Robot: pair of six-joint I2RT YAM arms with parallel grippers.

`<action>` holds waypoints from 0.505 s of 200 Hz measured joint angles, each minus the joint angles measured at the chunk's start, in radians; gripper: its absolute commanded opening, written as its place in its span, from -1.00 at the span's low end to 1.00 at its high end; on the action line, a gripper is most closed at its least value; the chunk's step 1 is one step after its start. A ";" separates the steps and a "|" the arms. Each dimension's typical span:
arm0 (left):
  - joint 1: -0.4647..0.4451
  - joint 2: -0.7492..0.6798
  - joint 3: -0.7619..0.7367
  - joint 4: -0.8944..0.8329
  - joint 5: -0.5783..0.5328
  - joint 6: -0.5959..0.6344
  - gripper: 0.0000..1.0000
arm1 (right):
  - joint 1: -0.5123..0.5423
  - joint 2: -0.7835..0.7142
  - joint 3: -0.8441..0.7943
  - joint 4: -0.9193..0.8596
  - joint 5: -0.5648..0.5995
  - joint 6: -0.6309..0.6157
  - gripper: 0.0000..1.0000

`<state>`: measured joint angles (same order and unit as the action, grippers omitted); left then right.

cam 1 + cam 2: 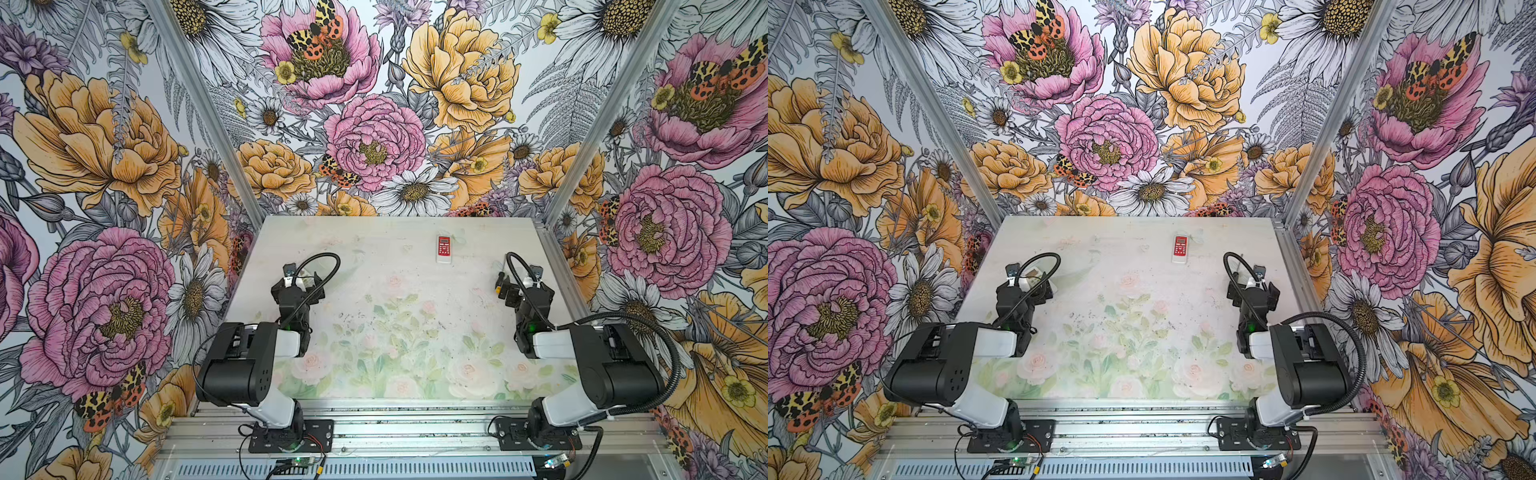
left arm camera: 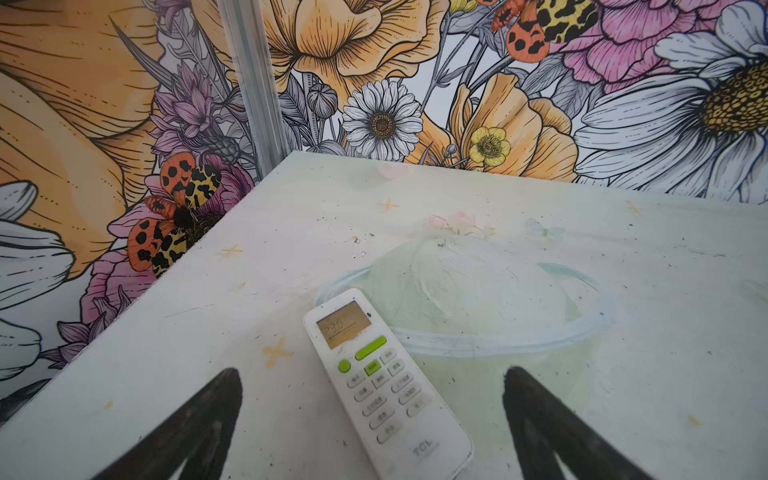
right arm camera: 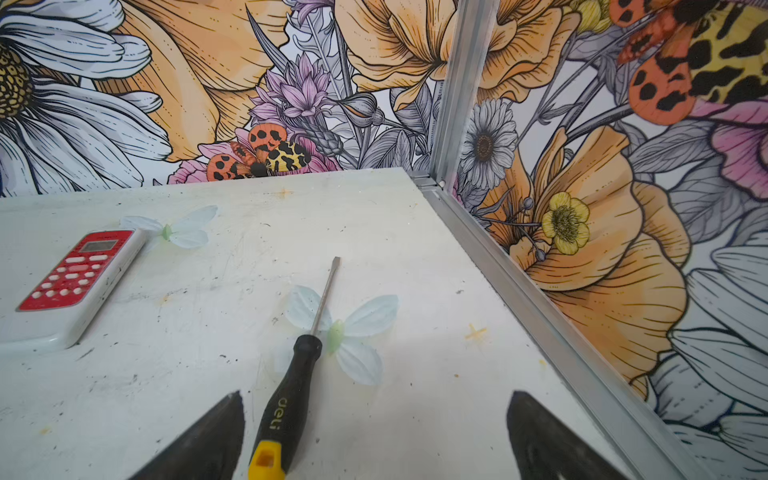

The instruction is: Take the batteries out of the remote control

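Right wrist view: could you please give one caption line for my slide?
Open right end effector above a black-and-yellow screwdriver lying on the table, a red-faced remote face up nearby.

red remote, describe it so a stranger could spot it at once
Look at the pale table with the faded rose print, at its far end near the back wall, right of middle. The red remote lies flat there, face up. Its red face sets it apart from the white remote, which has green buttons.
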<state>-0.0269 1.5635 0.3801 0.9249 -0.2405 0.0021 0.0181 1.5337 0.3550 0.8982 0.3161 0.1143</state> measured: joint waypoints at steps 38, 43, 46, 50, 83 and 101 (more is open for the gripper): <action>0.000 0.000 0.000 0.000 0.000 0.000 0.98 | 0.000 0.000 0.000 0.000 0.000 0.000 0.99; 0.000 0.000 0.000 0.000 0.000 0.000 0.98 | 0.000 0.000 0.000 0.000 0.000 0.000 0.99; 0.000 0.000 0.000 0.000 0.000 0.000 0.98 | 0.000 0.000 0.000 0.000 0.000 0.000 0.99; 0.000 0.000 0.000 0.000 0.000 0.000 0.98 | 0.000 0.000 0.000 0.000 0.000 0.000 0.99; 0.000 0.000 0.000 0.000 0.022 0.004 0.98 | 0.000 0.000 0.000 0.000 0.000 0.000 0.99; 0.000 0.000 0.000 0.000 0.036 0.005 0.98 | 0.000 0.000 0.000 0.000 0.000 0.000 1.00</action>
<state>-0.0269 1.5635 0.3801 0.9249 -0.2047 0.0074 0.0181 1.5337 0.3550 0.8982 0.3161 0.1143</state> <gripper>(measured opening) 0.990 0.996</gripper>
